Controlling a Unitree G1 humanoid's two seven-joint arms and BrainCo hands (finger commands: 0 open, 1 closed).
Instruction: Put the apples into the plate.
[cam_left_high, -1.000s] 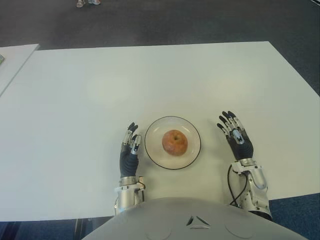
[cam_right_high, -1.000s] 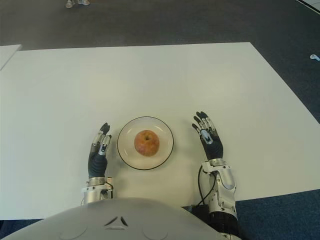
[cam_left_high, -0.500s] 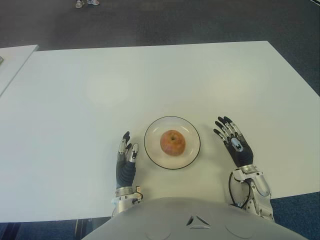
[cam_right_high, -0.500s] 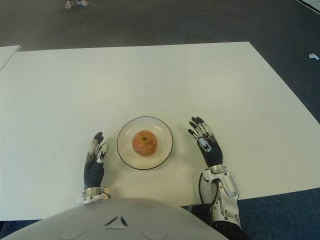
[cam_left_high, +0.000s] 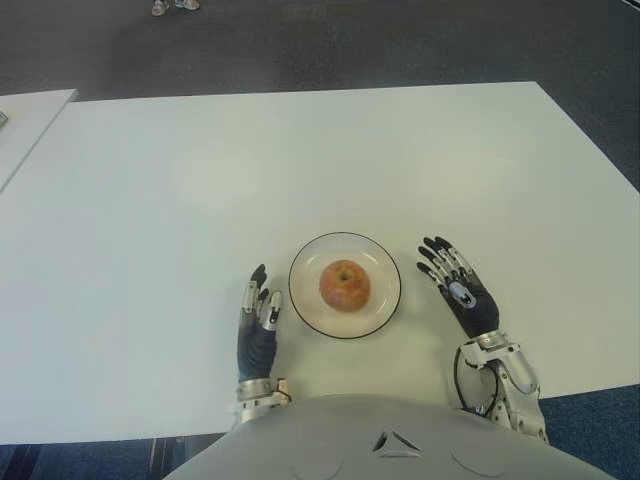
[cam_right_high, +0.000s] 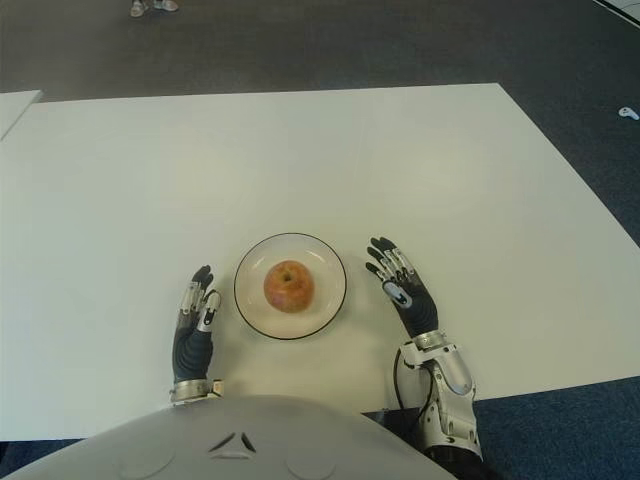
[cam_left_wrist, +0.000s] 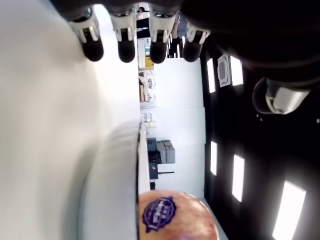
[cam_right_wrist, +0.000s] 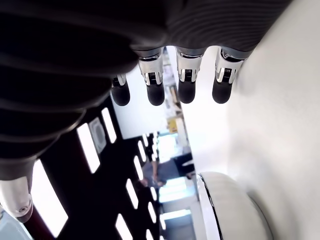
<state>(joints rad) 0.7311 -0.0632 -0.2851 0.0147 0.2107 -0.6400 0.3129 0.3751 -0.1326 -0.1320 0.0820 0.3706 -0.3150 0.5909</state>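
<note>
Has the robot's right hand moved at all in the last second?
Yes. The right hand has drawn back toward the robot's body and edged closer to the round white plate holding the reddish apple.

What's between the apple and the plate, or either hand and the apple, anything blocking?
Nothing visible. The apple already sits in the plate. The left hand shows left of the plate, the right hand right of it, both open and empty, with only bare table between.

The apple (cam_left_wrist: 175, 216) bears a blue sticker (cam_left_wrist: 159, 213), its print too blurred to read.
</note>
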